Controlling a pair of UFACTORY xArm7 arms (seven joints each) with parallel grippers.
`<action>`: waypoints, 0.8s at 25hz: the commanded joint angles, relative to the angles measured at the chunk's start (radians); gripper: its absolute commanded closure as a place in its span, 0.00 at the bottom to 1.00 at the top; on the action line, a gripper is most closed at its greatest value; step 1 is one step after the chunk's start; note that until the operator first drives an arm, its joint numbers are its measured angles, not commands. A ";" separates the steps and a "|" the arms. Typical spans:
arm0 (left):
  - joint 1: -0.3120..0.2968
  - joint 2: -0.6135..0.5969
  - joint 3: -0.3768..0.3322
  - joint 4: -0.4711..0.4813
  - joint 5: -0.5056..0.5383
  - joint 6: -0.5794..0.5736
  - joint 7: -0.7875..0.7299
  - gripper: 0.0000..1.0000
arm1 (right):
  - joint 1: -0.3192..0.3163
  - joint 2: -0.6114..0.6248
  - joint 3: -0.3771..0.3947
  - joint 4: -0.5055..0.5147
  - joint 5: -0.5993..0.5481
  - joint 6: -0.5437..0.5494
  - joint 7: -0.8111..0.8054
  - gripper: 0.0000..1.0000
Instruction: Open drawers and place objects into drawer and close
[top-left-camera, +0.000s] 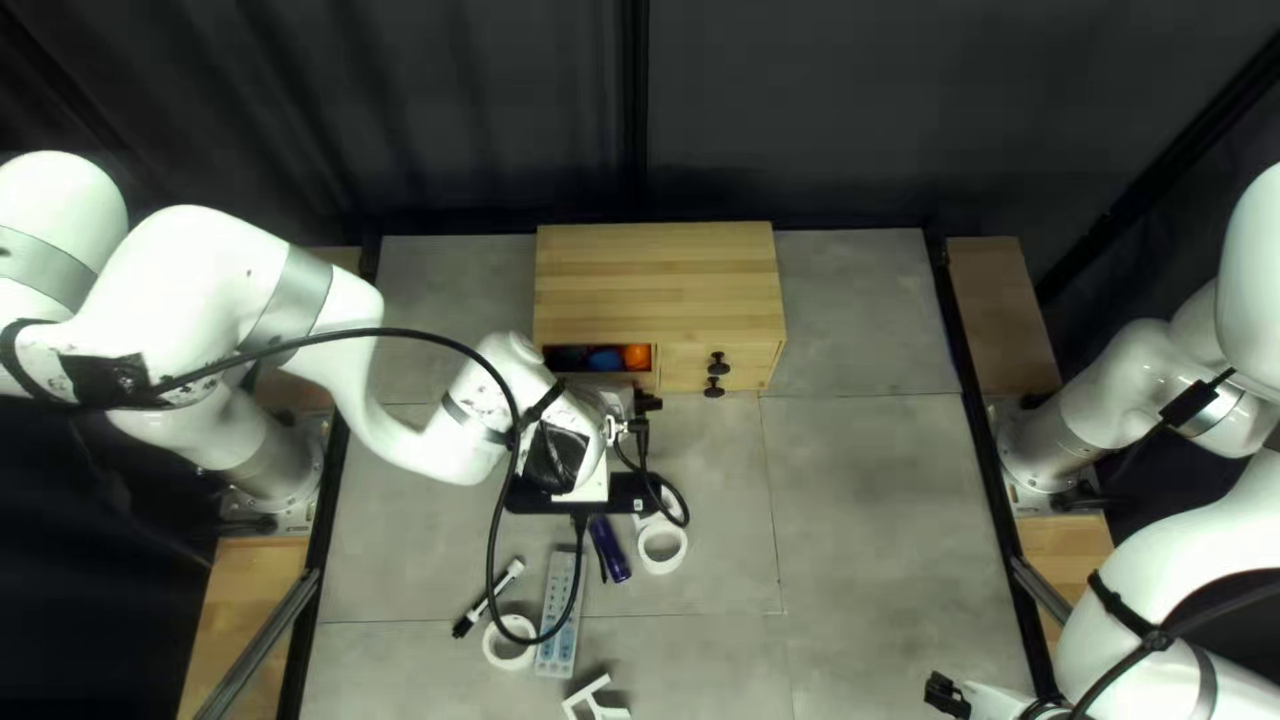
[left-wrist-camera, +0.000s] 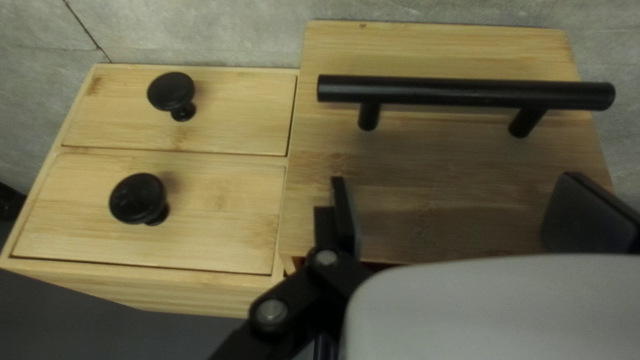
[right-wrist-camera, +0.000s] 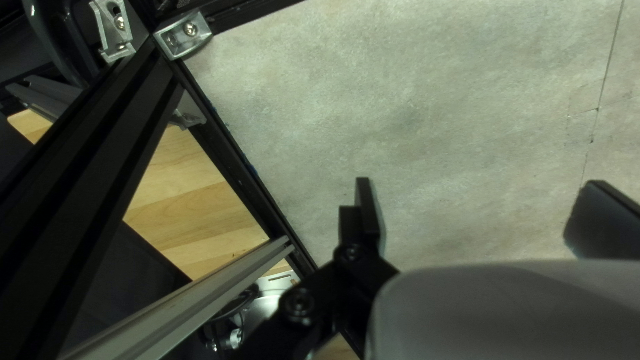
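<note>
The left claw [left-wrist-camera: 463,210] is wide open and holds nothing, its fingers apart over the wooden front [left-wrist-camera: 413,160] that carries the bar handle [left-wrist-camera: 467,92]; the handle is ahead of it, not between the pads. From here that front looks pulled out from the box [top-left-camera: 654,280], and in the gap just beyond the claw I can see a blue thing [top-left-camera: 604,359] and an orange thing [top-left-camera: 638,356] inside. Beside the claw, the two drawers with knobs, the upper drawer [left-wrist-camera: 233,107] and the lower drawer [left-wrist-camera: 213,220], look shut. So I'd say the opening is done and some things are in, but the closing is left. Back from the claw, toward the near edge of the desk [top-left-camera: 880,507], lie a marker [top-left-camera: 507,576], a purple torch [top-left-camera: 611,550], one tape [top-left-camera: 663,568], another tape [top-left-camera: 507,663], a strip [top-left-camera: 556,620] and a white frame [top-left-camera: 596,703]; which of these still have to go in, I can't tell. The right claw [right-wrist-camera: 485,210] is well apart, open and empty over the desk. I can make out no labels or writing on the drawers.
</note>
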 commanded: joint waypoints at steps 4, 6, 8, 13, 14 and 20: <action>0.015 0.016 0.014 0.007 0.017 -0.021 0.006 0.00 | 0.000 0.000 0.000 0.000 0.000 0.000 0.000 0.00; 0.020 0.017 0.020 0.002 0.024 -0.031 0.005 0.00 | 0.000 0.000 0.000 0.000 0.000 0.000 0.000 0.00; 0.025 0.018 0.024 -0.002 0.030 -0.039 0.004 0.00 | 0.000 0.000 0.000 0.000 0.000 0.000 0.000 0.00; 0.030 0.015 0.030 0.001 0.037 -0.037 0.006 0.00 | 0.000 0.000 0.000 0.000 0.000 0.000 0.000 0.00; 0.031 0.016 0.031 0.003 0.039 -0.035 0.007 0.00 | 0.000 0.000 0.000 0.000 0.000 0.000 0.000 0.00; 0.035 0.023 0.036 0.007 0.046 -0.034 0.005 0.00 | 0.000 0.000 0.000 0.000 0.000 0.000 0.000 0.00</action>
